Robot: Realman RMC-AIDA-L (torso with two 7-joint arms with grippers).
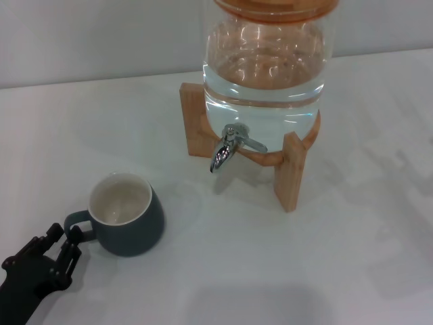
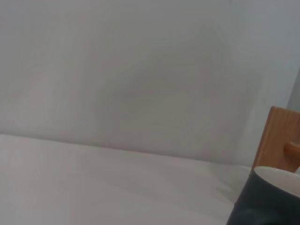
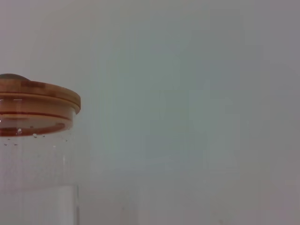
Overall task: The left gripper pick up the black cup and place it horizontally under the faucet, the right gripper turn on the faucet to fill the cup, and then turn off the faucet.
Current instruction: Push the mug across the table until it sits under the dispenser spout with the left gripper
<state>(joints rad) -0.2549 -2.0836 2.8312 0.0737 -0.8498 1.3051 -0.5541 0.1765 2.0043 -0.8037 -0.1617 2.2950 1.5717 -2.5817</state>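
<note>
The black cup [image 1: 128, 217] stands upright on the white table, left of and nearer to me than the faucet; its cream inside looks empty and its loop handle points toward my left gripper. My left gripper [image 1: 65, 234] sits at the lower left with its knobbly fingers [image 1: 70, 252] apart, the tips on either side of the handle and holding nothing. In the left wrist view the cup [image 2: 267, 199] shows at one edge. The chrome faucet [image 1: 230, 145] juts from the glass water jar [image 1: 267, 61], spout down, with no water running. The right gripper is out of view.
The jar rests on a wooden stand [image 1: 291, 169] whose legs flank the faucet; the stand [image 2: 280, 138] also shows behind the cup in the left wrist view. A wooden lid [image 3: 35, 101] caps the jar. A white wall rises behind the table [image 1: 284, 271].
</note>
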